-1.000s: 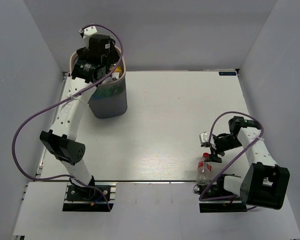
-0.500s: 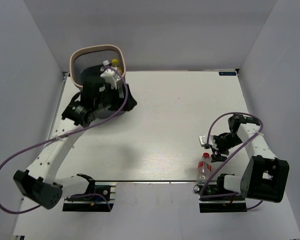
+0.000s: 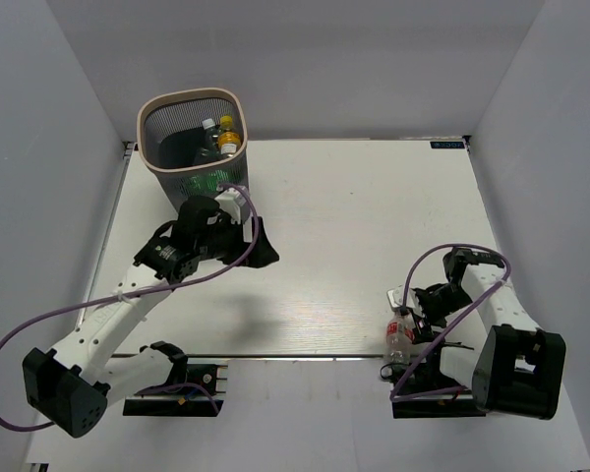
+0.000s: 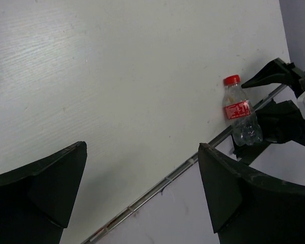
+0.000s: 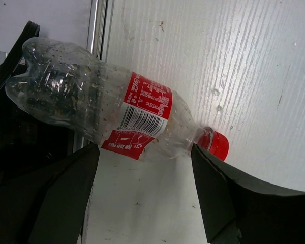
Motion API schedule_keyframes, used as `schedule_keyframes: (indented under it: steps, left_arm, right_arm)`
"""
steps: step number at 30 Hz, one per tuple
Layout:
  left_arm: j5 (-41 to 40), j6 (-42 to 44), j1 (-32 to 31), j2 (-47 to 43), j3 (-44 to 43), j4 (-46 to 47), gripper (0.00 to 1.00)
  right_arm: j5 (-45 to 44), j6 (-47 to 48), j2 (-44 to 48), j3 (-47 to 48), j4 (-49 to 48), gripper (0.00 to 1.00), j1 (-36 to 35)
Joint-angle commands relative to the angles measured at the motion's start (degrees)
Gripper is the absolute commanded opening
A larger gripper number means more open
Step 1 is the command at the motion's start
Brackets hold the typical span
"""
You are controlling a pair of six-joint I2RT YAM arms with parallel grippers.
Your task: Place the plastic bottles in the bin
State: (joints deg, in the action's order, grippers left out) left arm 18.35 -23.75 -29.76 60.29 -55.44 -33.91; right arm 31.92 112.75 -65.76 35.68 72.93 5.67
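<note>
We see the right gripper (image 5: 144,150), jaws spread wide, just short of a red-capped bottle (image 5: 117,109) at the table's (image 3: 374,197) 5 o'clock edge, while the left gripper (image 4: 142,147), likewise released and empty, hangs above the tabletop and other bottles (image 3: 221,138) sit inside the bin (image 3: 190,94) at 11 o'clock.
</note>
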Motion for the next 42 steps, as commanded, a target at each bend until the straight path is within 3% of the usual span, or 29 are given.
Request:
schedule_keyframes:
  steps: [1,5,11,16,17,19,20,22,23,25,26,29,36,37,38,40,42]
  left_arm:
    - [1.3,-2.1,-1.3,-2.5,2.2,3.0,1.0]
    - [1.3,-3.6,-2.5,-2.0,2.8,4.2,1.0]
    - [1.3,-4.7,-5.2,1.1,2.8,7.1,1.0]
    - [1.3,-5.3,-8.9,5.1,2.8,10.9,1.0]
    - [1.3,-6.0,-10.0,5.8,2.8,12.1,1.0]
    - [1.3,-6.0,-11.3,8.0,2.1,12.6,1.0]
    - [1.3,-6.0,-11.9,8.9,2.1,13.3,1.0]
    - [1.3,-6.0,-13.8,10.5,0.7,13.3,1.0]
    - [1.3,-6.0,-14.5,11.4,-0.1,13.3,1.0]
    - [1.3,-5.3,-16.5,13.8,-0.6,14.0,1.0]
    - [1.9,-5.3,-17.2,14.6,-0.6,14.7,1.0]
    - [2.6,-5.3,-20.3,18.2,-2.5,16.2,1.0]
    - [-1.6,-5.3,-28.1,27.9,-12.2,15.5,1.0]
    - [-2.5,-5.3,-29.0,29.5,-13.5,14.9,1.0]
    - [-4.5,-5.9,-29.9,31.1,-16.5,13.2,1.0]
    - [-7.2,-6.8,-32.5,36.1,-19.6,11.5,1.0]
    - [-7.7,-8.6,-34.7,39.1,-23.1,10.8,1.0]
  right_arm:
    - [1.7,60.8,1.3,-0.7,-0.2,0.79,-0.3]
    - [5.3,56.8,2.6,-1.1,-3.8,0.8,-0.7]
    - [7.9,35.4,-2.9,9.6,2.1,0.79,-0.3]
    - [10.3,20.8,-2.8,14.1,-1.4,0.82,-0.3]
    - [12.8,10.8,-2.4,14.5,-2.6,0.83,-0.4]
    - [13.7,3.1,-2.6,16.7,-5.7,0.83,-0.6]
    - [14.2,-6.7,-3.0,17.4,-6.0,0.83,-0.7]
    - [14.8,-16.3,-5.4,21.3,-9.2,0.83,-0.8]
    - [14.2,-30.0,-6.5,22.3,-9.9,0.85,-0.8]
    - [13.7,-36.9,-10.3,28.4,-8.9,0.85,-0.9]
    - [13.5,-44.6,-15.1,30.0,-8.0,0.82,-0.4]
    - [13.3,-52.4,-19.4,35.9,-5.5,0.71,0.0]
    - [14.8,-67.0,-14.9,33.7,-13.6,0.55,0.1]
    - [14.1,-68.9,-14.0,33.5,-15.0,0.43,0.1]
    - [13.1,-76.1,-13.7,33.2,-17.8,0.39,0.2]
    - [8.7,-82.0,-13.3,33.8,-20.4,0.24,1.0]
    - [6.2,-86.5,-13.3,35.8,-22.4,0.16,1.7]
